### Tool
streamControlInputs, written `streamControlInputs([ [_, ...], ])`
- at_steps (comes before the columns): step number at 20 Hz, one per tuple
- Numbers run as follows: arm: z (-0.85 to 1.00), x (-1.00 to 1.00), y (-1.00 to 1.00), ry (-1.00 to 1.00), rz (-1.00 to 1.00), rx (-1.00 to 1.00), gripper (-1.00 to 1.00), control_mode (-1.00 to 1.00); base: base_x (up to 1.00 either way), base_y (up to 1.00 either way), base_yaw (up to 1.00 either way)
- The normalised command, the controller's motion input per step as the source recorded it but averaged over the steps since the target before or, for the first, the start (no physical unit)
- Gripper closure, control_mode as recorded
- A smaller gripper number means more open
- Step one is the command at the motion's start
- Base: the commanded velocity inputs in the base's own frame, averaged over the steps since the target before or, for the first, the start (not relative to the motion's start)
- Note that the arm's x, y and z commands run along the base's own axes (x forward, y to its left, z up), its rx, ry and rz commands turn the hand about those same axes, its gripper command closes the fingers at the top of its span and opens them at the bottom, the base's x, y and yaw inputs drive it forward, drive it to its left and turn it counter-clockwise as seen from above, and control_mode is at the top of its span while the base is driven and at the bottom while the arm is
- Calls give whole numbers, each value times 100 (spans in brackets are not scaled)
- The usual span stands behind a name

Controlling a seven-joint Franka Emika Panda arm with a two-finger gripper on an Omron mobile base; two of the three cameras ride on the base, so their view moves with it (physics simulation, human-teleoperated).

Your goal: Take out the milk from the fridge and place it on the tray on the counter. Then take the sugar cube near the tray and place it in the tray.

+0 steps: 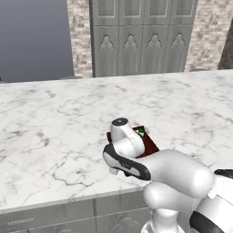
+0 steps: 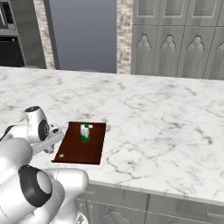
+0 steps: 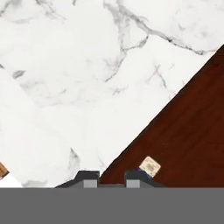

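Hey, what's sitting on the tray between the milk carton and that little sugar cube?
Nothing: in the right base view, bare tray wood separates the milk from the sugar cube.

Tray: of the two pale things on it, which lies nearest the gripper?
The sugar cube, tiny and plain, right beside the gripper; the milk is taller, green-topped, and stands towards the far end of the tray.

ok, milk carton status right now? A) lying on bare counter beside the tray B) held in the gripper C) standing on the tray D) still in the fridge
C: in the right base view the milk stands upright on the far half of the tray, which lies on the counter.
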Motion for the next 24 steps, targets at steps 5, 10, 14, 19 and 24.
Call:
streamControlInputs([
  [5, 0, 43, -49, 0, 17, 0, 100, -100, 0, 0, 0],
  [10, 0, 40, -31, 1, 20, 0, 100, -100, 0, 0, 0],
  [14, -23, 59, -3, 2, 22, 2, 100, -100, 0, 0, 0],
  [19, -29, 39, 0, 0, 20, 2, 100, -100, 0, 0, 0],
  [24, -29, 22, 4, 0, 14, 0, 100, -100, 0, 0, 0],
])
